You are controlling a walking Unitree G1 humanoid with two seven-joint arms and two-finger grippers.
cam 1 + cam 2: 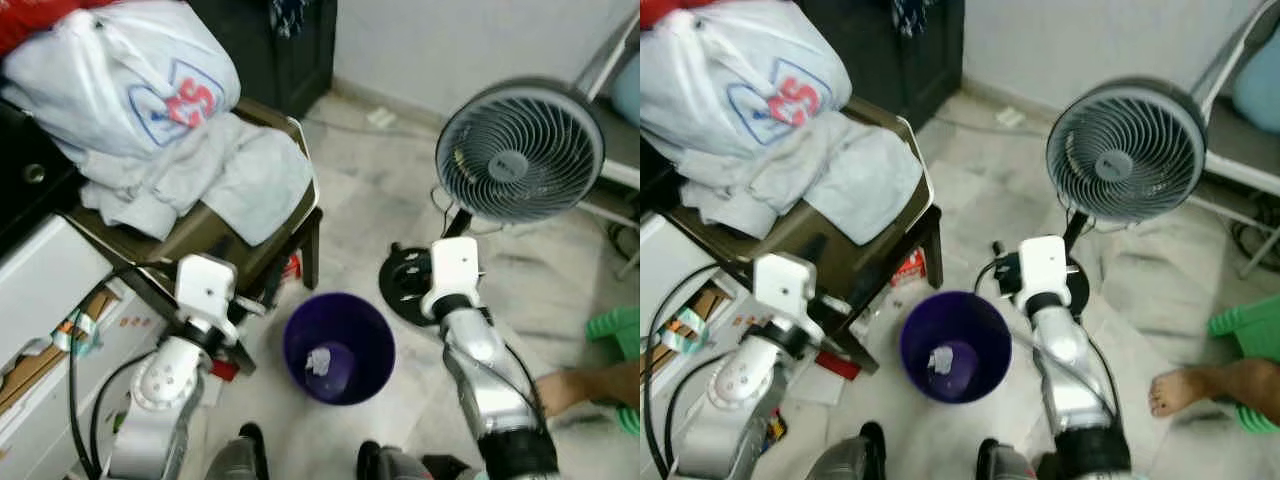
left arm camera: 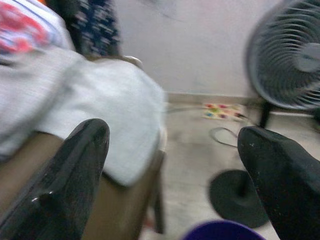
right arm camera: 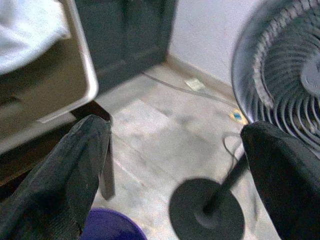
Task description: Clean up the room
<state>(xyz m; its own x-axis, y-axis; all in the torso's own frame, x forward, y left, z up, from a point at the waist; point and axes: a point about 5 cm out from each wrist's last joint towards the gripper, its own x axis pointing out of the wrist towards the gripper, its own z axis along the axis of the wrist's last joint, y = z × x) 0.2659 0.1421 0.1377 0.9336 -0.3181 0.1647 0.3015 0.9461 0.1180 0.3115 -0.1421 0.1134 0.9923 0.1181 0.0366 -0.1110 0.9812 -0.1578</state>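
1. Marble-tiled floor [image 1: 370,215] is seen below, with a purple bin [image 1: 339,346] set between both arms; a white scrap [image 1: 319,361] is already lying inside.
2. Left gripper [image 2: 175,165] is held spread wide and empty, near the chair [image 1: 290,240]; right gripper [image 3: 175,170] is likewise spread and empty, beside the fan base [image 3: 207,210].
3. Next pick is judged to be loose litter near the chair leg; the bin should be kept within reach and approached from above.
4. Grey cloth [image 1: 215,175] and a white bag [image 1: 120,75] are piled on the chair.
5. Fan [image 1: 520,150], its floor cable and a person's foot [image 1: 1185,388] are judged obstacles on the right.
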